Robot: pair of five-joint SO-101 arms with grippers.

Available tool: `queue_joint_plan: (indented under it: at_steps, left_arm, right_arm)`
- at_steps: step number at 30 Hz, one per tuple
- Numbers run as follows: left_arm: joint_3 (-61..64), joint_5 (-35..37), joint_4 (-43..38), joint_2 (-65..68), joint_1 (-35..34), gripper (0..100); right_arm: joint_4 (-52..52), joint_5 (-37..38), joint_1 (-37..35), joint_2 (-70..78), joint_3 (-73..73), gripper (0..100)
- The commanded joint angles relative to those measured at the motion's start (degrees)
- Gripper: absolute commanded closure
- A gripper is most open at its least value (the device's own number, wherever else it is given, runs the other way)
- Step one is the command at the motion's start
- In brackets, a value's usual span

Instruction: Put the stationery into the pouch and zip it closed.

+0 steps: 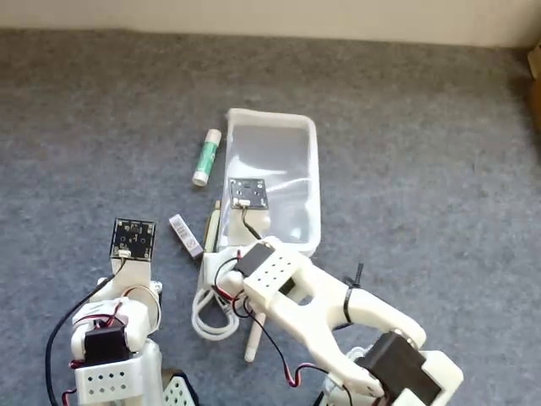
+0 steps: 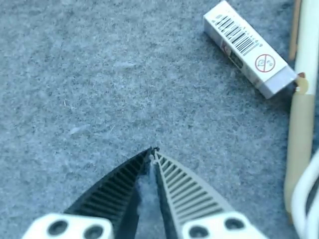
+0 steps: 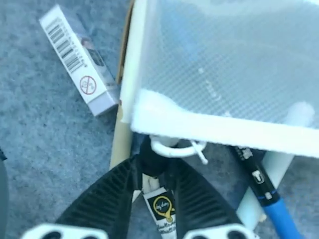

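At the right gripper (image 3: 153,167) — the pouch (image 3: 224,64), zip pull (image 3: 152,158) clamped.

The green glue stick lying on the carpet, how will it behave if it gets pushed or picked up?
The glue stick is a cylinder lying on its side, so a sideways push would probably roll it, though the fuzzy carpet may slow that. Its smooth, hard-looking body could slip in a grip.
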Motion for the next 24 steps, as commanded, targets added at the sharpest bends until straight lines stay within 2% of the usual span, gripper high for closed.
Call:
queue_joint_plan:
  at_steps: [1, 5, 10, 20, 24]
  left_arm:
    - [1.19, -0.18, 0.09, -0.84, -0.66, 99]
    - [1.19, -0.18, 0.09, -0.84, -0.66, 99]
    - [1.19, -0.18, 0.09, -0.84, -0.66, 99]
    - [1.19, -0.18, 0.26, -0.84, -0.66, 99]
    - [1.19, -0.18, 0.35, -0.84, -0.66, 99]
  right_arm:
    - [2.33, 4.75, 0.92, -7.25, -2.77, 99.5]
    - [8.75, 8.79, 1.54, -14.46, -2.95, 99.5]
    - [15.69, 17.41, 3.91, -20.35, -3.21, 99.5]
    - [29.85, 29.45, 4.88, -21.41, -3.30, 99.5]
    - [32.84, 37.27, 8.40, -21.93, -3.30, 97.4]
